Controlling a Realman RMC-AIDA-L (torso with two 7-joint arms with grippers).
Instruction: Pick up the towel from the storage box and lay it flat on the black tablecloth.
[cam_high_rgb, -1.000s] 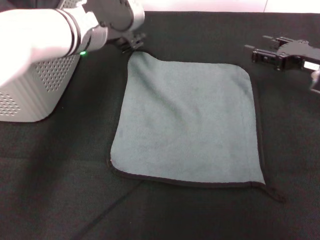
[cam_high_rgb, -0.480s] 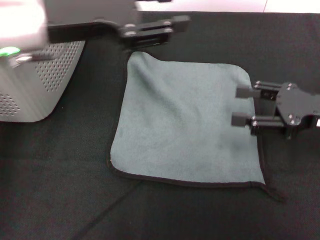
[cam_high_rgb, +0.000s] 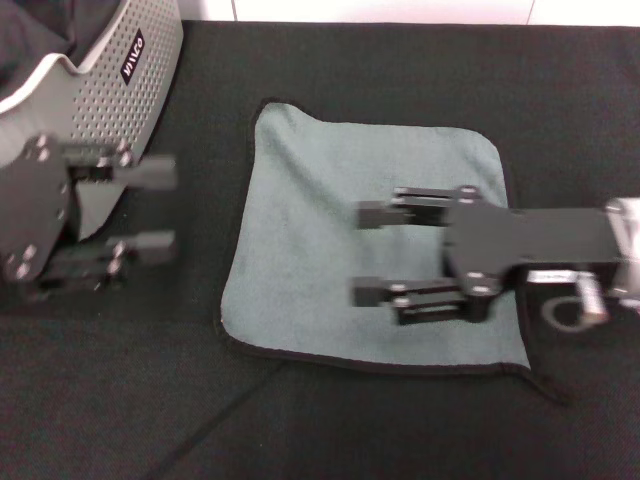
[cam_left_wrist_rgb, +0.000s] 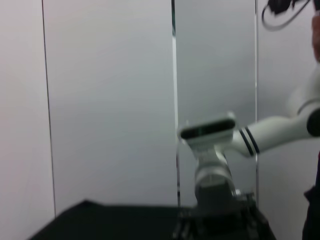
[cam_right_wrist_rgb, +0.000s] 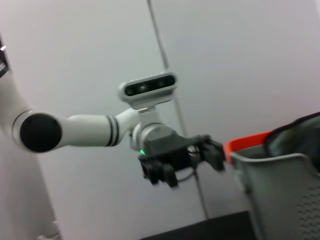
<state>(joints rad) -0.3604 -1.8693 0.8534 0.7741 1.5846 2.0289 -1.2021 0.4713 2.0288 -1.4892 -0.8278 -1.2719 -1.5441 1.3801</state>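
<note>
The towel (cam_high_rgb: 330, 200) lies flat on the black tablecloth (cam_high_rgb: 400, 430), grey-green side up, with its dark edging showing all round. My right gripper (cam_high_rgb: 362, 252) hovers over the towel's right half, open, fingers pointing left and holding nothing. My left gripper (cam_high_rgb: 165, 210) is open and empty at the left, in front of the storage box (cam_high_rgb: 120, 90). The right wrist view shows the left gripper (cam_right_wrist_rgb: 200, 156) next to the storage box (cam_right_wrist_rgb: 285, 195). The left wrist view shows the right arm's wrist (cam_left_wrist_rgb: 212, 175) above the tablecloth (cam_left_wrist_rgb: 100, 220).
The storage box stands at the tablecloth's far left corner, dark inside. An orange edge (cam_right_wrist_rgb: 247, 142) and dark cloth (cam_right_wrist_rgb: 295, 131) show above its rim. A crease (cam_high_rgb: 215, 420) runs across the near tablecloth. White wall panels stand behind.
My right gripper has moved left from the towel's right edge to over the towel. My left arm has swung from the far side down in front of the box. The towel has stayed put.
</note>
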